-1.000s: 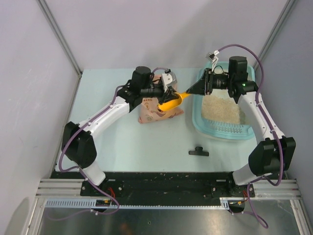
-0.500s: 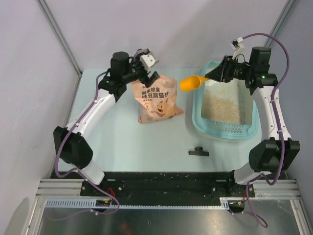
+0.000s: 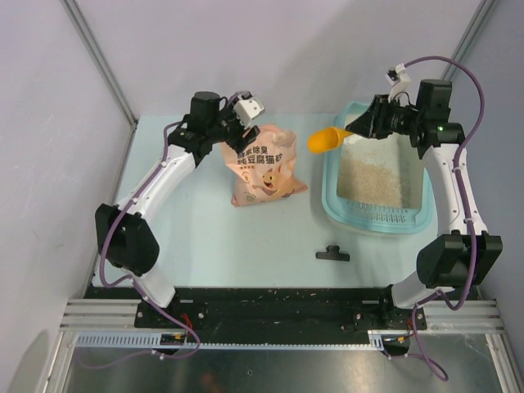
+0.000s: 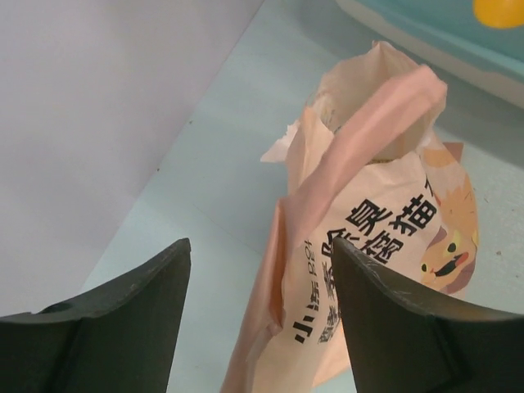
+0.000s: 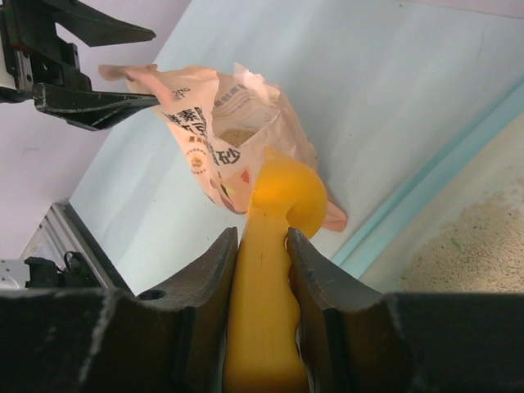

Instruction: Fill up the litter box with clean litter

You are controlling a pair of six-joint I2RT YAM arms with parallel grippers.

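Note:
The light-teal litter box (image 3: pixel 331 205) lies at the right of the table, with a bed of pale clean litter (image 3: pixel 372 176) in it; the litter box rim (image 5: pixel 426 188) and litter (image 5: pixel 483 246) also show in the right wrist view. My right gripper (image 3: pixel 362 126) (image 5: pixel 262 233) is shut on the handle of an orange scoop (image 3: pixel 326 139) (image 5: pixel 270 246), whose bowl hangs just left of the box's back left corner. The pink-orange bag (image 3: pixel 262 168) (image 4: pixel 377 237) stands with its mouth open. My left gripper (image 3: pixel 246 121) (image 4: pixel 260 246) is open by the bag's top edge, gripping nothing.
A small black clip (image 3: pixel 332 253) lies on the table in front of the box. Grey walls close in the table at the left, back and right. The bag (image 5: pixel 221 123) shows granules inside its mouth.
The right gripper has carried the scoop away from the left gripper, up and right to the box's corner. The left gripper has let go of the scoop, opened and drawn back to the bag's top.

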